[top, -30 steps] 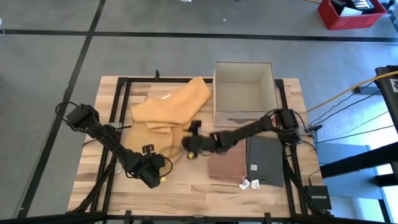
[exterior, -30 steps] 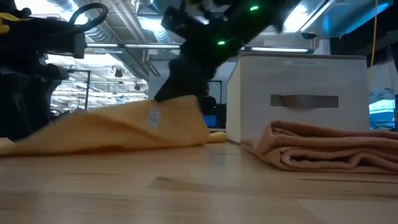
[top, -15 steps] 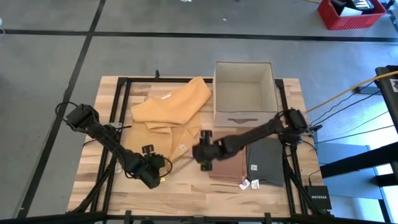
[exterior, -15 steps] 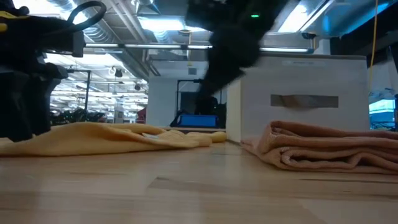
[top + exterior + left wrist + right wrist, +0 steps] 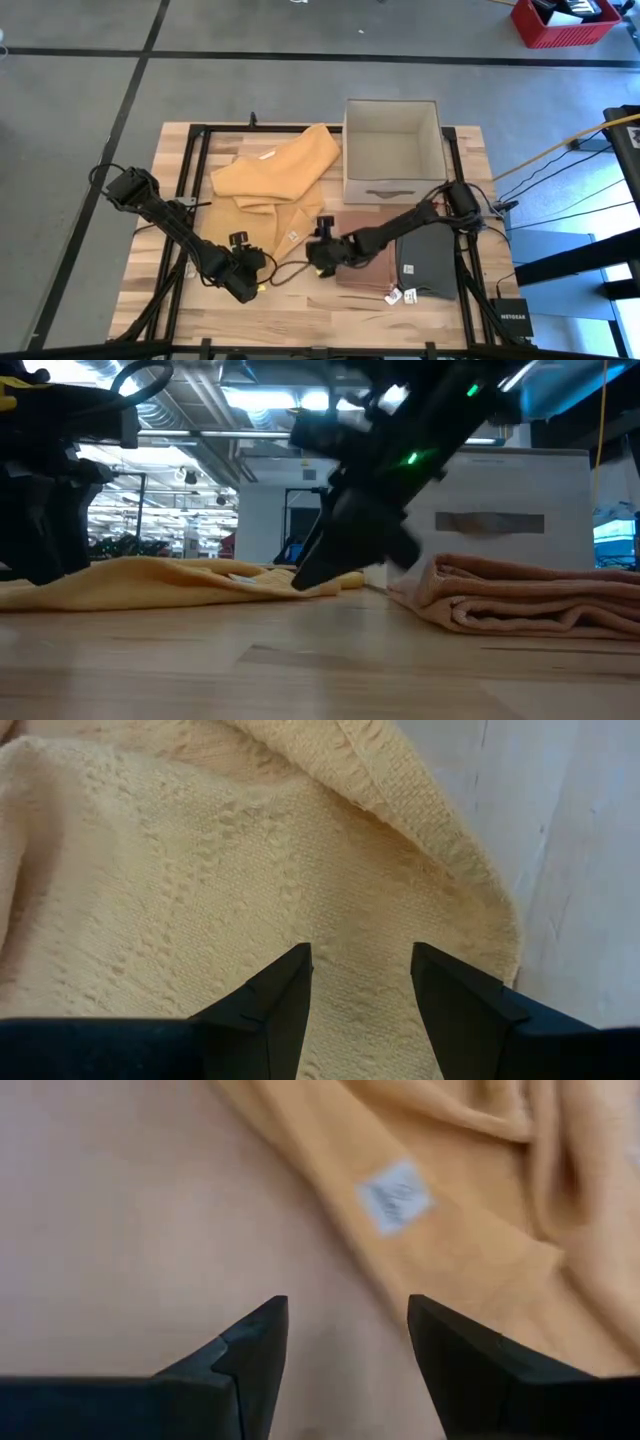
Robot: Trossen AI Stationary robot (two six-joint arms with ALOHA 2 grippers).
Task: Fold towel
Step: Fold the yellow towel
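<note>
Both hands spread: left hand (image 5: 360, 982) over yellow towel (image 5: 275, 172) (crumpled); right hand (image 5: 345, 1342) beside it

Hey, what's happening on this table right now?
A two-armed robot is working on folding a yellow towel that lies crumpled on the wooden table. The left gripper hovers open over one towel edge; the right gripper hangs open over bare wood beside the towel's label corner. Neither holds anything. Folded brown and grey towels lie beside a box.
</note>
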